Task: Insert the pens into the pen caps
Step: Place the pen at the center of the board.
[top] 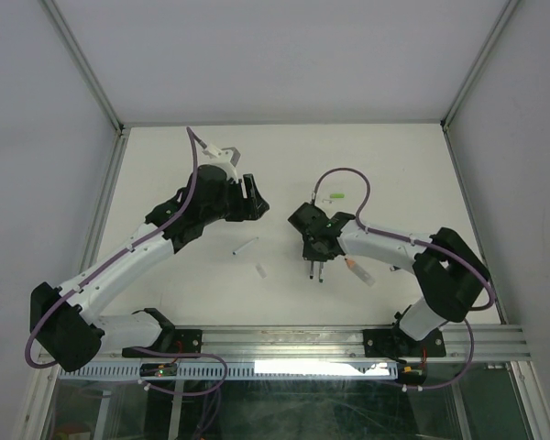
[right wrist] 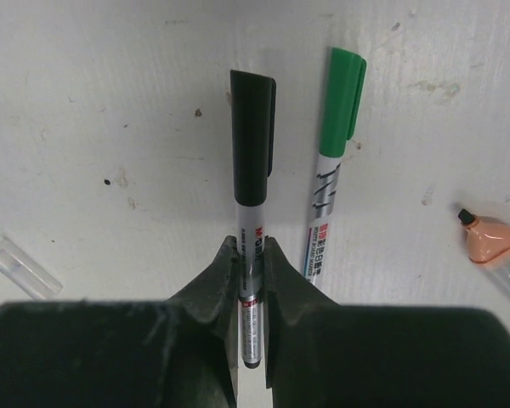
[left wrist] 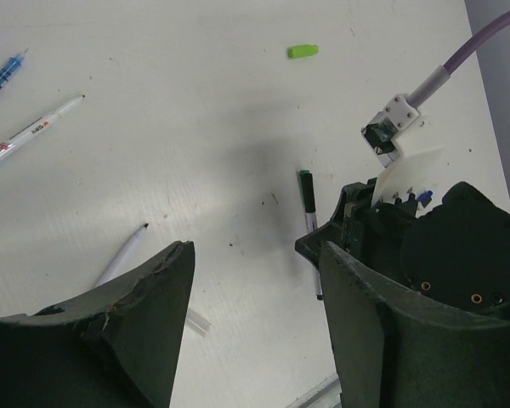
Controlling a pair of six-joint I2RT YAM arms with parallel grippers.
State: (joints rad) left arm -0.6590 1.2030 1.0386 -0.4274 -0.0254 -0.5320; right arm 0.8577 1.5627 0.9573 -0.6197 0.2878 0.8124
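Lab test cell, white walls [top: 284, 55], alu frame [top: 82, 64]

The left arm [top: 128, 261] is stretching forward and inward, its left gripper [left wrist: 255, 251] gaping wide with nothing between the jaws, while the right arm [top: 385, 243] is folding inward (elbow out to the side), its right gripper [right wrist: 251, 246] pinching a black-capped pen [right wrist: 253, 144].

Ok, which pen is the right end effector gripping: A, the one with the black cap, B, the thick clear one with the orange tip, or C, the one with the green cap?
A: in the right wrist view the right end effector is closed on the barrel of the black-capped pen, while the green-capped pen lies free on the table beside it.
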